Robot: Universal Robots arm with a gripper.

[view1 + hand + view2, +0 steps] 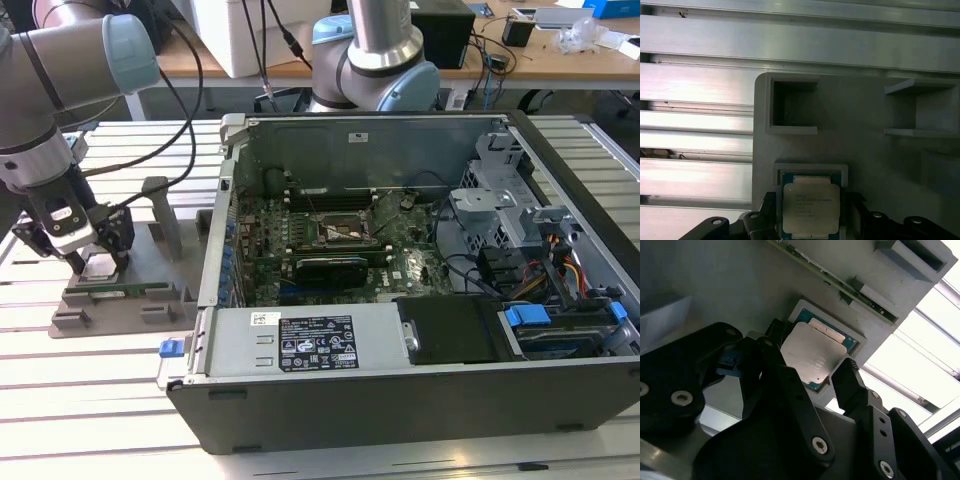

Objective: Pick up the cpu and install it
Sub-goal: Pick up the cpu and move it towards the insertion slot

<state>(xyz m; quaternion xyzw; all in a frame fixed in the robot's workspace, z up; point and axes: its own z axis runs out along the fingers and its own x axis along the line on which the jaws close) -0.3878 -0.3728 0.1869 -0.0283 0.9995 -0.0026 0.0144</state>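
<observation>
At the exterior view's left, the gripper [810, 359] straddles the cpu [812, 351] in its grey holder [740, 285], jaws apart, nothing clamped yet. I'd say the pick-up needs a square, even squeeze.

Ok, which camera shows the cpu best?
The second wrist view: the cpu shows its whole metal top, large, sitting in the grey holder. The first wrist view looks straight down on the cpu but cuts part of it off. In the exterior view it is a small pale patch under the gripper.
</observation>
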